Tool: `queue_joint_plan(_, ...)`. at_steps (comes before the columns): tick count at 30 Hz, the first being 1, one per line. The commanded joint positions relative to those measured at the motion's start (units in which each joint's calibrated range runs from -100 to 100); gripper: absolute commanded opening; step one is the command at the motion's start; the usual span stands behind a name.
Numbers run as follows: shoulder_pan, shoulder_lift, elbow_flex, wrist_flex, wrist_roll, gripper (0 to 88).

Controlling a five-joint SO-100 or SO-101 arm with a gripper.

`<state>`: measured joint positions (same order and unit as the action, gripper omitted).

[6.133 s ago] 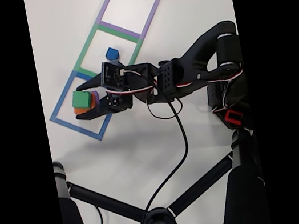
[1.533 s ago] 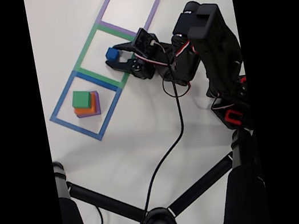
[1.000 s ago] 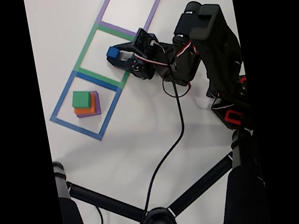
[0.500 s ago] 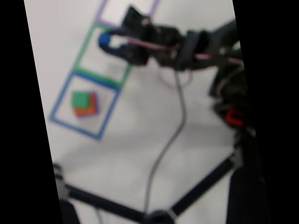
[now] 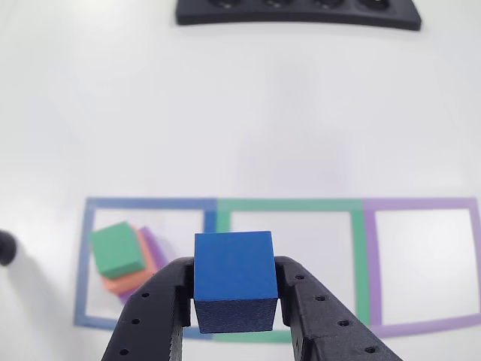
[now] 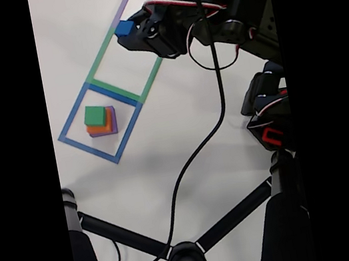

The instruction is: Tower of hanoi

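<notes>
Blue cube [image 5: 234,269] | clamped in gripper [image 5: 234,301], lifted | green block [image 5: 117,249] tops stack | no legible writing

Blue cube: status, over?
Tool shut on blue cube, lifted off the table. Green, orange, purple blocks stacked inside blue outline. Nothing in the way.

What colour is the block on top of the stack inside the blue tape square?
Green, over the salmon-orange block; clearest in the other view.

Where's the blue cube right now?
The blue cube is clamped in the claw, lifted off the table; in the fixed view it sits over the green outline's left edge, up-right of the stack in the blue outline.
</notes>
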<state>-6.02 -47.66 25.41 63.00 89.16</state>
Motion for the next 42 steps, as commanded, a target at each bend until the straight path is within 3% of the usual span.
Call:
queue_joint_plan(1, -5.15, -2.66, -12.19, 11.83, -4.24, 2.3)
queue_joint_plan(7, -10.57, -2.74, -23.19, 24.05, -6.26, 2.4)
queue_joint_plan(18, -14.84, -2.9, -21.28, 23.08, -1.66, 2.4)
queue_joint_plan(24, -14.76, -5.55, -2.92, 5.27, 10.84, 2.6)
queue_joint_plan(34, -15.45, -4.51, 28.97, -33.82, 10.84, 2.8)
queue_joint_plan(42, -16.21, 1.66, 41.24, -54.95, 10.84, 2.9)
